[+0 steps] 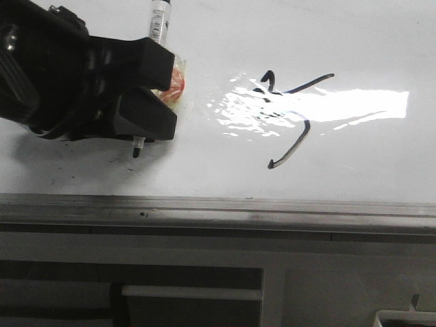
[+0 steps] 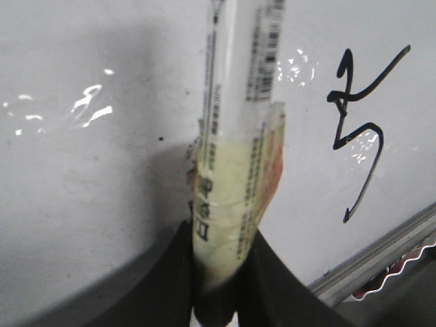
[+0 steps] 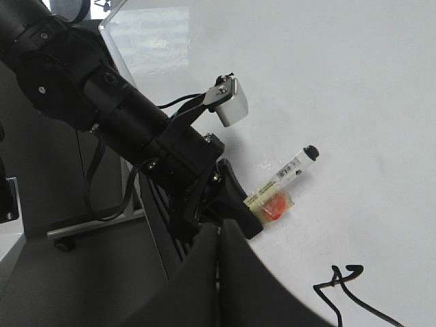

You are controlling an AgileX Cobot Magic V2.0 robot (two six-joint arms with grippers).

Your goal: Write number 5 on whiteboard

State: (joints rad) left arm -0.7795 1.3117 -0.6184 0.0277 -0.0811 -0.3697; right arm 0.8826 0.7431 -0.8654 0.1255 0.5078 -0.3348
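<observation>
Number 5 (image 1: 293, 116) is fully drawn on the whiteboard (image 1: 354, 41), at 3 o'clock from the left gripper (image 1: 153, 92); its fingers clamp the marker (image 1: 159, 20), tip off the strokes; right gripper finger state cannot be determined; only withdrawal appears to remain.

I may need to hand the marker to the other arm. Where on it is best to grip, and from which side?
Probably the bare upper barrel of the marker, above the left gripper, coming from the right across its length. The taped middle is already clamped and the tip points down at the whiteboard.
</observation>
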